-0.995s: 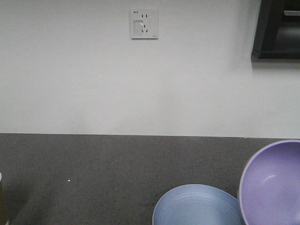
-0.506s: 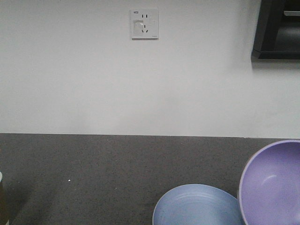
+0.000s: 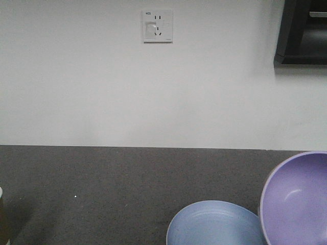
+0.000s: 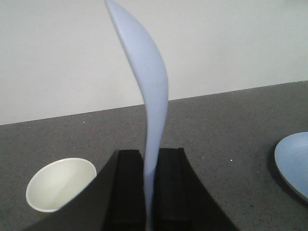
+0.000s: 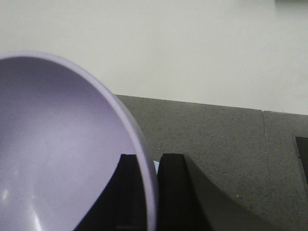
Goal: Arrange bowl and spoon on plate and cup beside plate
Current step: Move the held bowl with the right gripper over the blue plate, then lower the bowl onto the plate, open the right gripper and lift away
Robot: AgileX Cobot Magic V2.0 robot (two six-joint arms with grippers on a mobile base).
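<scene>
White wall (image 3: 153, 92) over dark speckled countertop (image 3: 102, 194); black cabinet (image 3: 301, 30) upper right. Pale blue plate (image 3: 214, 224) flat on countertop; purple bowl (image 3: 299, 204) tilted just beside it, rim pinched in right gripper (image 5: 149, 161). Paper cup (image 4: 60, 183) upright near left gripper (image 4: 150, 159), clamped on upright spoon (image 4: 149, 96). Small socket (image 3: 157, 25) high on wall.

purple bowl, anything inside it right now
Nothing shows inside the bowl: its smooth purple interior looks bare in the front and right wrist views. The right claw pinches its rim, and the frame edges cut off part of the inside.
</scene>
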